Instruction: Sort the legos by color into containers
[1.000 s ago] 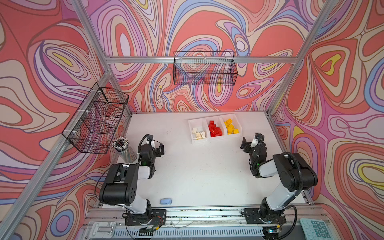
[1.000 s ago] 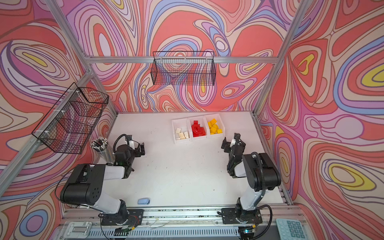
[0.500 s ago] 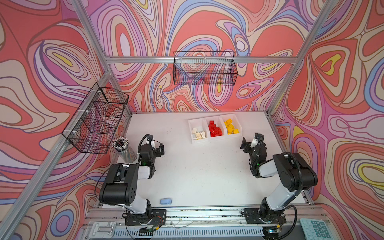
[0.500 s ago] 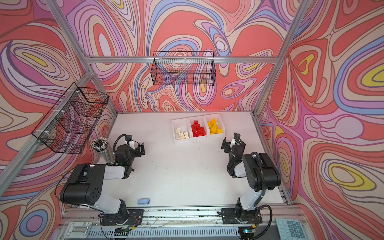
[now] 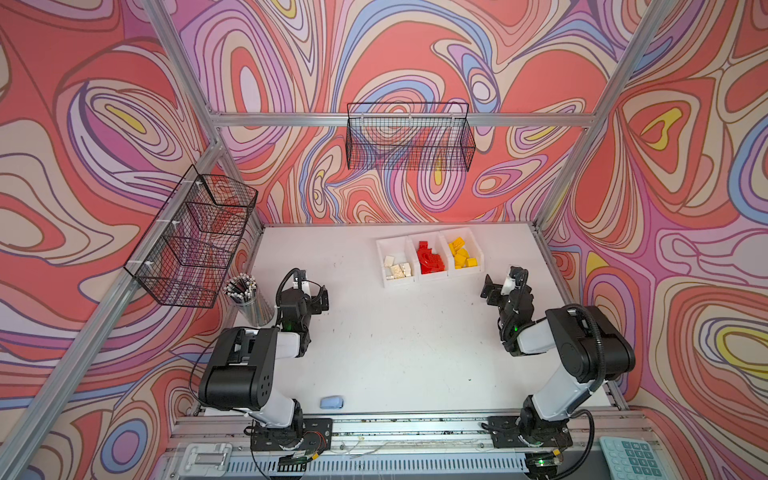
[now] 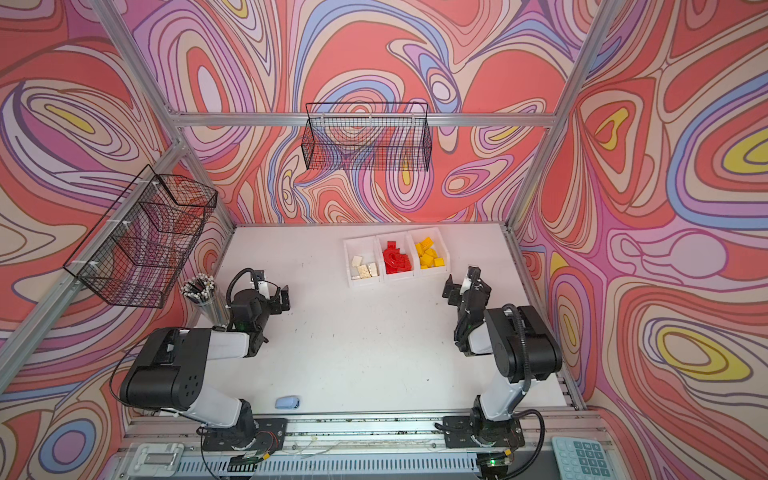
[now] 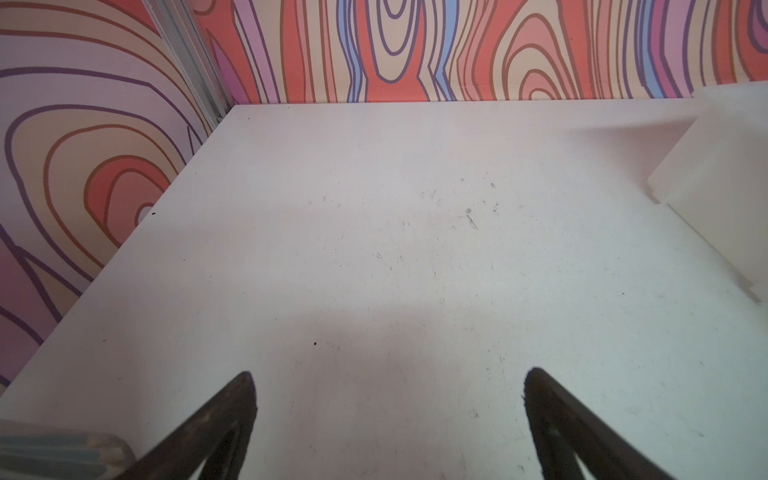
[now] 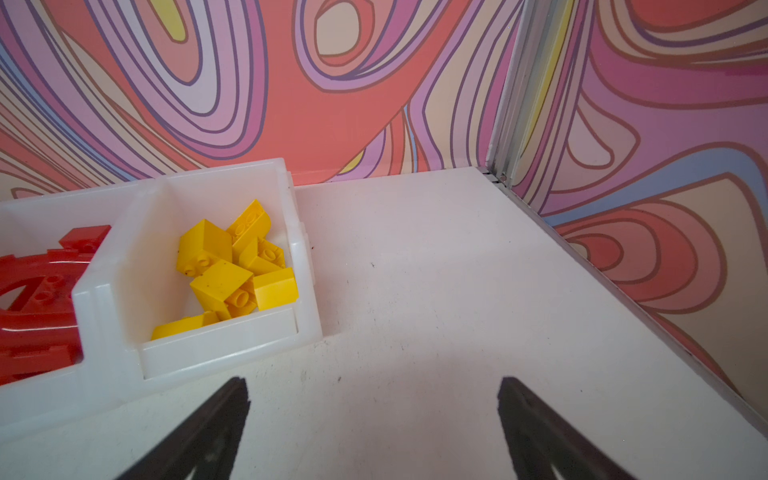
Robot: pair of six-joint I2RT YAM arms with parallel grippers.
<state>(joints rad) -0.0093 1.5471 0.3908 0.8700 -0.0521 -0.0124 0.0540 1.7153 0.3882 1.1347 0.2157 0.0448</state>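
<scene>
The left pincer (image 7: 388,374) and right pincer (image 8: 374,380) both gape apart, empty, above the table (image 5: 395,353). The legos (image 5: 430,259) lie colour by colour in the containers (image 5: 397,283). I'd say a careless swing of the right pincer, just beside them, could knock them askew.

Swirling bands of coral, lilac, cream, blue and yellow cover the 3 walls (image 5: 415,54) enclosing a scuffed white tabletop (image 5: 395,340), seen in both top views. Aluminium framing (image 5: 291,119) runs up the corners and across the back wall, where 1 black wire basket (image 5: 409,141) hangs. Another, partitioned basket (image 5: 191,241) hangs on the left wall. Soft, even light falls across the surface. A pale green calculator (image 5: 627,457) sits off the tabletop's near right corner.
</scene>
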